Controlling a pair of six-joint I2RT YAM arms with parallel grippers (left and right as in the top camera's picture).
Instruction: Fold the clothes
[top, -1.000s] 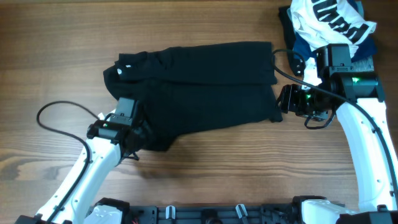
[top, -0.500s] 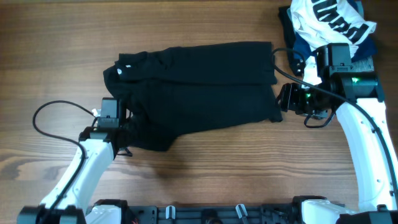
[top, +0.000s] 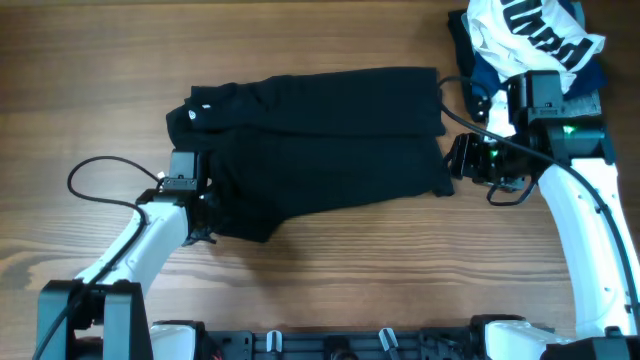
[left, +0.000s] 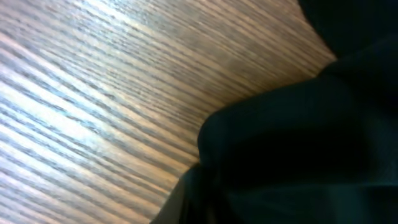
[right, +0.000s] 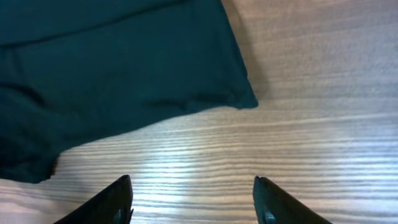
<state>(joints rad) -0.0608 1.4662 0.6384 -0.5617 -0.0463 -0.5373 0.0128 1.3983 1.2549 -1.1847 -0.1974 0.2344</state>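
The clothes, a black T-shirt (top: 320, 140) with a small white logo (top: 195, 115), lie spread across the middle of the wooden table. My left gripper (top: 203, 190) sits at the shirt's lower left edge, shut on the fabric. Bunched black cloth (left: 298, 137) fills the lower right of the left wrist view and hides the fingers. My right gripper (top: 458, 160) hovers just off the shirt's lower right corner. Its fingers stand open over bare wood (right: 191, 180), with the shirt's corner (right: 112, 68) ahead of them and nothing between them.
A white garment with black lettering (top: 535, 30) lies on blue folded clothes (top: 490, 70) at the back right corner, close behind the right arm. The left arm's black cable (top: 100, 175) loops over the table to its left.
My left gripper has moved down at the shirt's lower left edge and closed on the fabric. The right arm has stayed in place.
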